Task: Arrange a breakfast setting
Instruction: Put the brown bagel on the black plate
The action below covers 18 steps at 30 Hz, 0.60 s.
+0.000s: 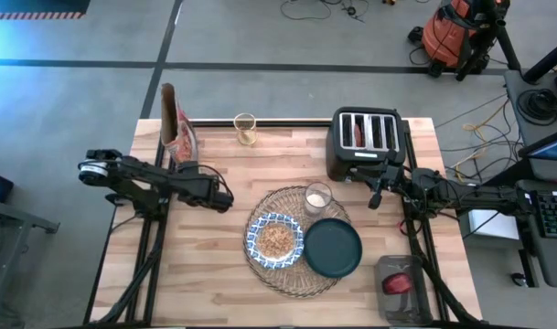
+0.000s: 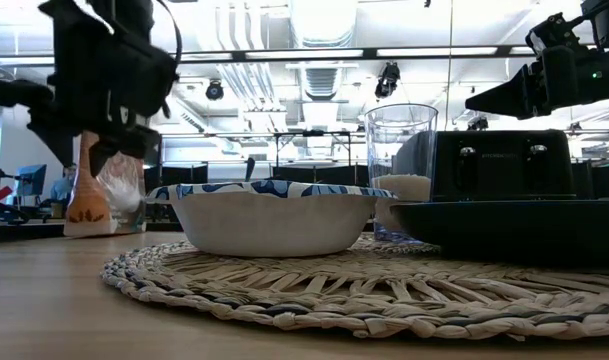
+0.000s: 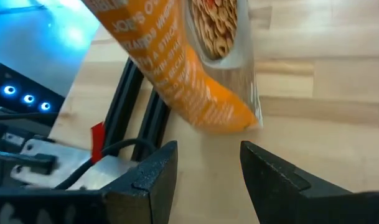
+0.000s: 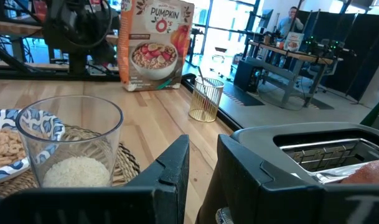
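Low view: bowl [image 2: 272,217] doesn't hide plate's [image 2: 504,228] near-left edge

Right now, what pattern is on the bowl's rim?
Blue and white pattern on the bowl, which holds cereal. Clearest in the low view.

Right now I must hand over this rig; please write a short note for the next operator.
Left gripper: open, empty, beside the cereal bag.
Right gripper: nearly shut, empty, between the toaster and the glass.
Placemat holds the bowl with cereal, the plate and the glass, which has something white in it.
Done: setting appears laid.
Left: perhaps toast; one slot looks loaded.
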Tool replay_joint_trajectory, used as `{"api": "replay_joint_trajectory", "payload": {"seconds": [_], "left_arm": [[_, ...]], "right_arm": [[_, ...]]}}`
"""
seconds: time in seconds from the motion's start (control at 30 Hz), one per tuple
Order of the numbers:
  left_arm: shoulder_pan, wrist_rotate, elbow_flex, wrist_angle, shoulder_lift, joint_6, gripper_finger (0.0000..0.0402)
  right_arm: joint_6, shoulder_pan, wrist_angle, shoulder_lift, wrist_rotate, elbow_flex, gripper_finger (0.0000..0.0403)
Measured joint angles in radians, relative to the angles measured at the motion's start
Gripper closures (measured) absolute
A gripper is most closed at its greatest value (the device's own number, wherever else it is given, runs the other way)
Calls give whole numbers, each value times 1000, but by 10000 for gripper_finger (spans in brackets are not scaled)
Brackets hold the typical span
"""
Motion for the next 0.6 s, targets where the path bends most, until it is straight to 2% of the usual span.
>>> {"api": "replay_joint_trajectory", "payload": {"seconds": [0.3,0.43,0.6], "left_arm": [[-108,100,104,-21,0,48,243],[-157,92,142,48,0,97,243],[-203,20,160,230,0,243,243]], "right_arm": [[0,0,0,0,0,0,330],[0,0,0,0,0,0,330],[0,0,0,0,0,0,330]]}}
